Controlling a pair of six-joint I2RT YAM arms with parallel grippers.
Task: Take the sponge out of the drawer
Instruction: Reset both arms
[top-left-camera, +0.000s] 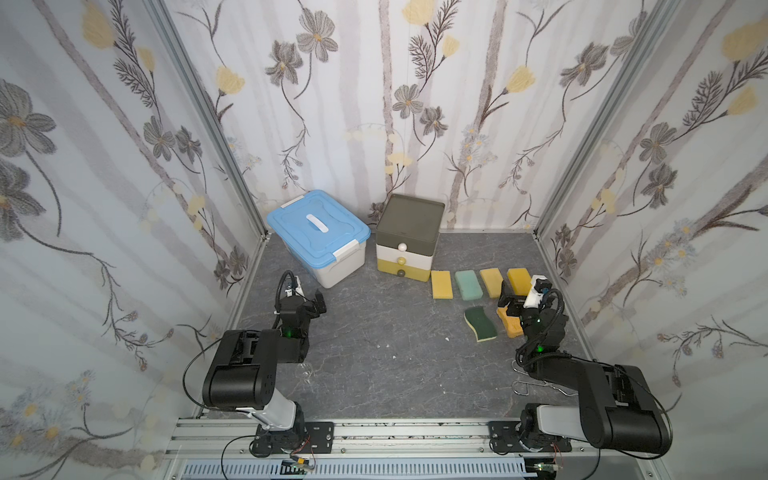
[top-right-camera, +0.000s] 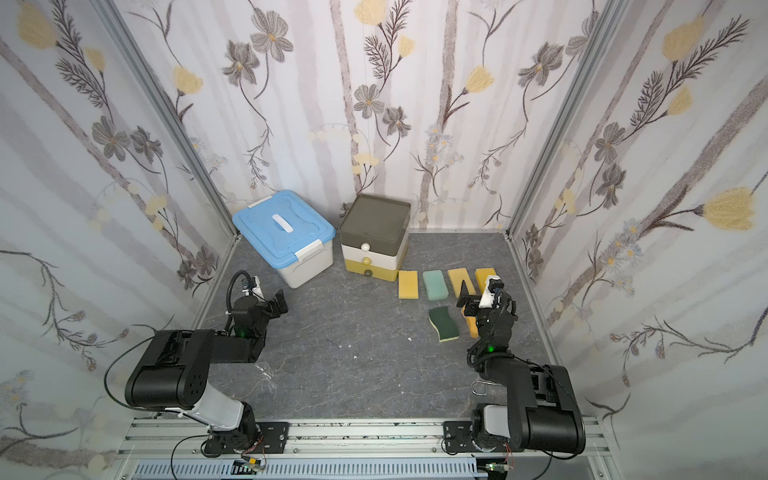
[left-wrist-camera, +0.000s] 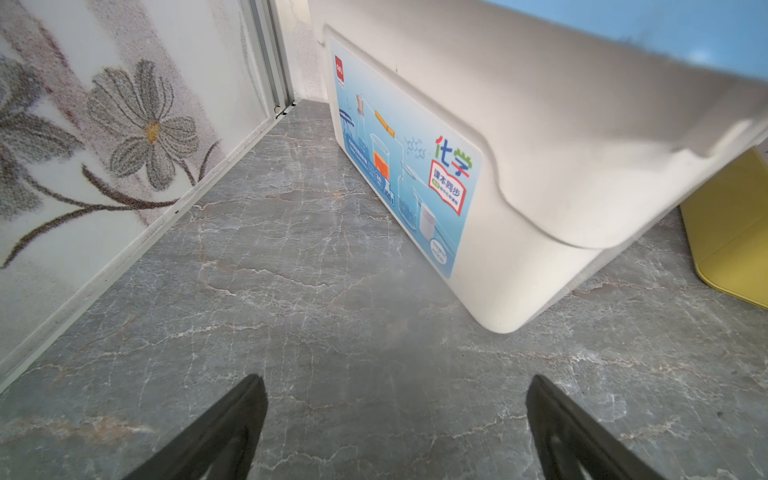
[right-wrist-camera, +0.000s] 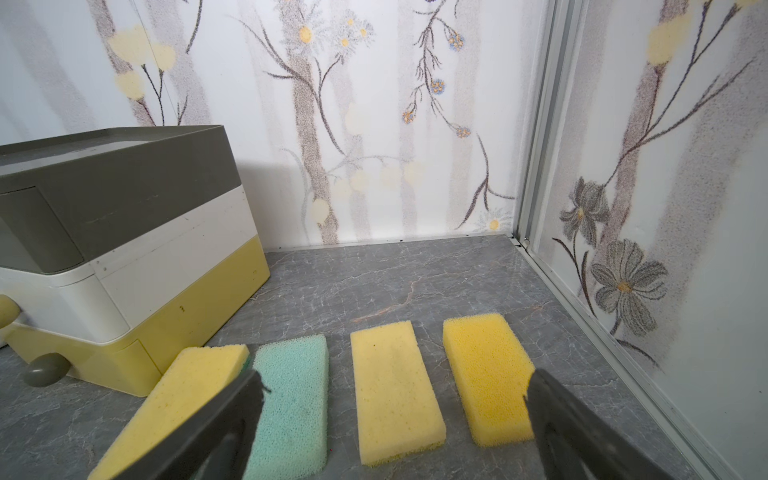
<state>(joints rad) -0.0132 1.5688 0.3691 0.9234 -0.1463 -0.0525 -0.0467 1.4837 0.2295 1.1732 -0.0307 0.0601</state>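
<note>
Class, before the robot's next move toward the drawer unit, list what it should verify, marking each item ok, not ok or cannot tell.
1. Left gripper open and empty: ok.
2. Right gripper open and empty: ok.
3. Drawer unit has a drawer pulled open: not ok, all three look shut.
4. Knobs unobstructed from the front: ok.
5. Which drawer holds the sponge: cannot tell.
6. Blue-lidded box out of the way of the drawer fronts: ok, it stands beside the unit.
</note>
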